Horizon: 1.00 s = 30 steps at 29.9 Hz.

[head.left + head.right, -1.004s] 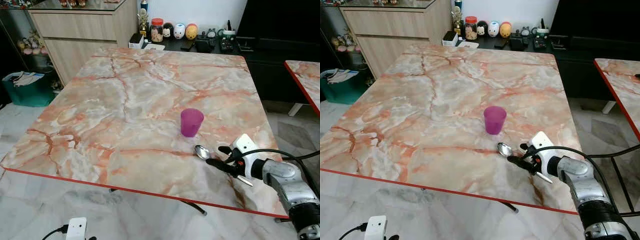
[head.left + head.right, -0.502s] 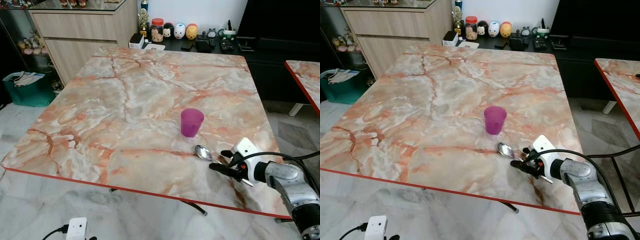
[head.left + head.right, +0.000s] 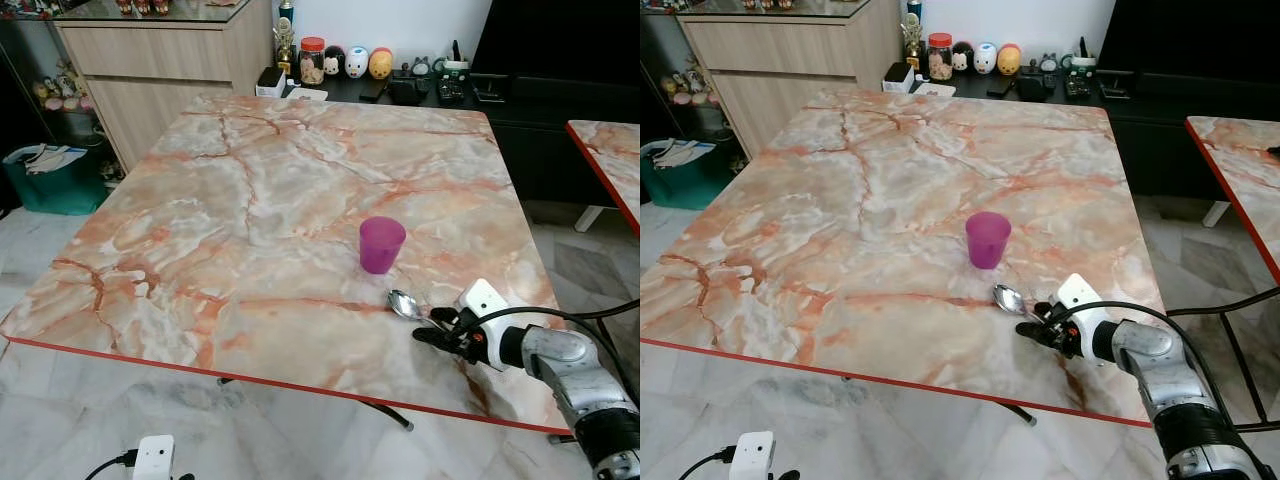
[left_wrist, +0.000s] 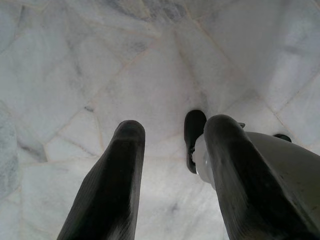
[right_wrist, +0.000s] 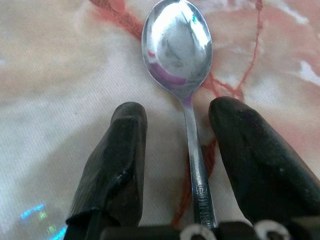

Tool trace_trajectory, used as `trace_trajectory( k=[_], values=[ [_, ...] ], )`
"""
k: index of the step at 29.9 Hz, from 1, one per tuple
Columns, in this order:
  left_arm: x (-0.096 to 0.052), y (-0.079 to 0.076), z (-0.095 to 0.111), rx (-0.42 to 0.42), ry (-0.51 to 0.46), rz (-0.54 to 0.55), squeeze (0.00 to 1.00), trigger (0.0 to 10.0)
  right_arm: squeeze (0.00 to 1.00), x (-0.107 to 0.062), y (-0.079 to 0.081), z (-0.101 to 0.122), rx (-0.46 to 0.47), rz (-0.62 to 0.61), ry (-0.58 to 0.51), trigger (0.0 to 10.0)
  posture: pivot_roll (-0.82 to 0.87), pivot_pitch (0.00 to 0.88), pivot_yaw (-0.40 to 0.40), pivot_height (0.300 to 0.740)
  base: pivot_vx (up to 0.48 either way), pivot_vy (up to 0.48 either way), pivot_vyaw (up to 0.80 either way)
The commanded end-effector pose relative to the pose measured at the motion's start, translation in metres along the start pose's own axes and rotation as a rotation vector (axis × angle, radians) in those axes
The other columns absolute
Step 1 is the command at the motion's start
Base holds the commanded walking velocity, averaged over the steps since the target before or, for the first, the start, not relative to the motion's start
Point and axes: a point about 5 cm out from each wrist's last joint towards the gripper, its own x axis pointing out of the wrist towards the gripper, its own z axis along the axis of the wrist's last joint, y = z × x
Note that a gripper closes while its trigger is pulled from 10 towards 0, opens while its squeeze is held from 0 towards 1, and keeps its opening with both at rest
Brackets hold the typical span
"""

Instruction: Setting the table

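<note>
Steel spoon (image 5: 176, 47) shiny, bowl up on marble | right gripper (image 5: 177, 150) open astride handle, not gripping

Marble table (image 3: 250, 200): broad bare surface left of and beyond the purple cup (image 3: 382, 244). Cup stands just beyond the spoon (image 3: 405, 304), blocking straight forward reach. Right gripper (image 3: 437, 328) straddles the spoon handle, fingers (image 5: 117, 160) apart. Near red edge (image 3: 200, 365) unobstructed. Clutter lines the far sideboard (image 3: 400, 80).
</note>
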Motion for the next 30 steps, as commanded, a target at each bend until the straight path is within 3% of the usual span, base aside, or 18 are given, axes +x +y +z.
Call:
trace_trajectory(
  k=[1,17,30],
  values=[
    [-0.0008,0.0014,-0.0044,0.011,0.023,-0.004,0.0,10.0,0.0,0.0049,0.0033,-0.0022,-0.017,0.013,0.031,0.0,-0.03,0.0,0.004,0.74,0.0,0.0,0.0],
    [-0.0013,0.0023,-0.0061,0.032,0.034,-0.017,0.0,10.0,0.0,0.0087,0.0084,-0.0059,-0.028,0.024,0.044,0.0,-0.03,0.0,0.011,0.74,0.0,0.0,0.0],
    [-0.0013,0.0033,-0.0055,0.033,0.036,-0.016,0.0,10.0,0.0,0.0143,0.0054,0.0035,-0.023,-0.019,-0.002,0.0,-0.03,0.0,0.013,0.74,0.0,0.0,0.0]
  ],
)
